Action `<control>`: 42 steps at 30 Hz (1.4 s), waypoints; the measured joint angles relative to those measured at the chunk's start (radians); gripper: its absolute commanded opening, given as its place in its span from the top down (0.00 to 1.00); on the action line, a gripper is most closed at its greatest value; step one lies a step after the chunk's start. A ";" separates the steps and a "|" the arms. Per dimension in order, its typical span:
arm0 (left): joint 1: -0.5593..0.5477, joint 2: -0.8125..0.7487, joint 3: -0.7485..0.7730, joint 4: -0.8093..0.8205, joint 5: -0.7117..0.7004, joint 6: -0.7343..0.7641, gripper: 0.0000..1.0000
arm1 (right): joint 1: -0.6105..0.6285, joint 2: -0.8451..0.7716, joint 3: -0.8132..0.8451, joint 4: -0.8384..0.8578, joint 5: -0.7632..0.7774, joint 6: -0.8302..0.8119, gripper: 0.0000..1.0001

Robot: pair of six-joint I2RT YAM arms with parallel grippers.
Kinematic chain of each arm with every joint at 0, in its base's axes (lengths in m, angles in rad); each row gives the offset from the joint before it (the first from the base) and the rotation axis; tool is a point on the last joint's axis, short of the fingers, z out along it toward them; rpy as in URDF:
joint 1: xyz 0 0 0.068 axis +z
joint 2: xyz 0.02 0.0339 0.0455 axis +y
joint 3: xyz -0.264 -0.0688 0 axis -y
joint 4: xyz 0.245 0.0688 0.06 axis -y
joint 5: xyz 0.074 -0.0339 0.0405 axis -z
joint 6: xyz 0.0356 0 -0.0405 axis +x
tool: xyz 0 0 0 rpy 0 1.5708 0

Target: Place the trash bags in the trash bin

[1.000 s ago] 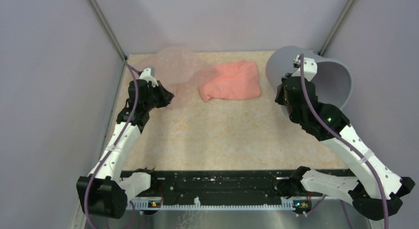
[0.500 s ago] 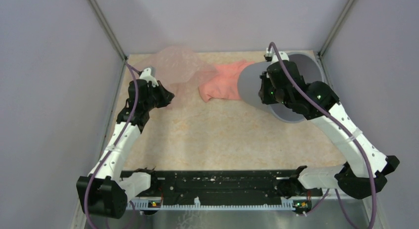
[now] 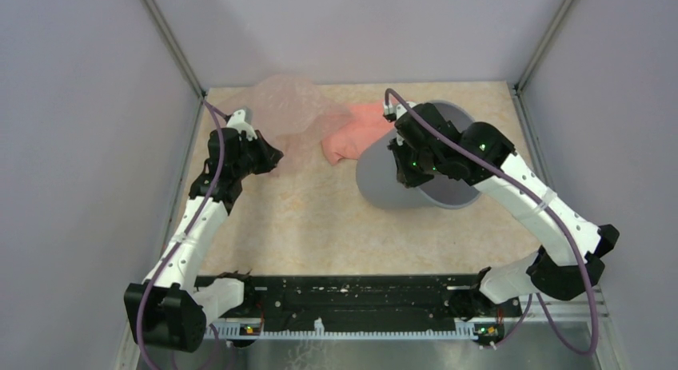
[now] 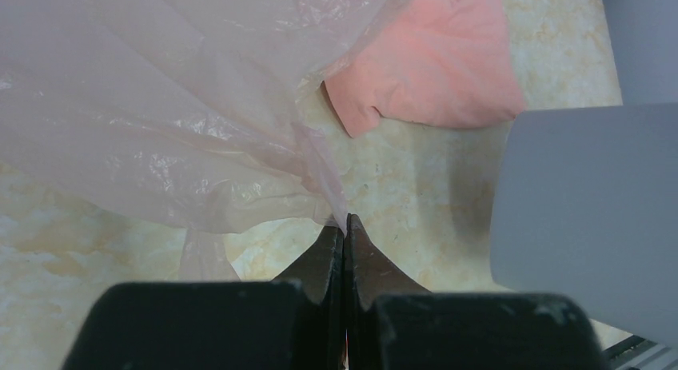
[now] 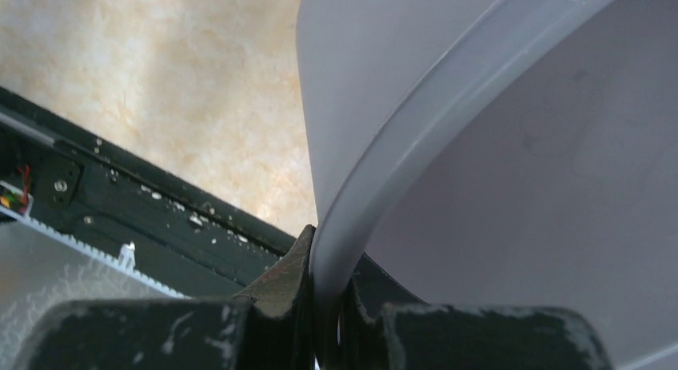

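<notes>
While my left claw (image 4: 344, 226) is pinched shut on a fold of the bag (image 4: 160, 106) at upper left of the overhead frame, my right claw (image 5: 324, 240) clamps the bin (image 3: 382, 178) by its rim at centre. The bag lies left of the bin, with a cloth (image 3: 352, 134) between.

reaches toward the far left with the left arm (image 3: 200, 214), pinching the trash bag (image 4: 160, 130) in the tightly closed left gripper (image 4: 344, 230). bends the right arm (image 3: 536, 206) inward to the far middle, clamping the trash bin (image 5: 416, 122) rim between the jaws of the right gripper (image 5: 326, 246).
</notes>
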 measured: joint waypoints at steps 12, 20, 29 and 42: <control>0.000 0.000 0.000 0.000 0.015 0.000 1.00 | 0.086 0.039 0.000 -0.116 -0.018 -0.023 1.00; 0.000 0.000 0.000 0.000 0.016 0.000 1.00 | 0.144 0.126 0.008 -0.102 -0.018 -0.042 1.00; 0.000 0.000 0.000 0.000 0.016 0.000 1.00 | 0.177 0.230 0.100 -0.110 -0.005 -0.062 0.89; 0.000 0.000 0.000 0.000 0.016 0.000 1.00 | 0.239 0.336 0.203 -0.063 -0.022 -0.114 0.64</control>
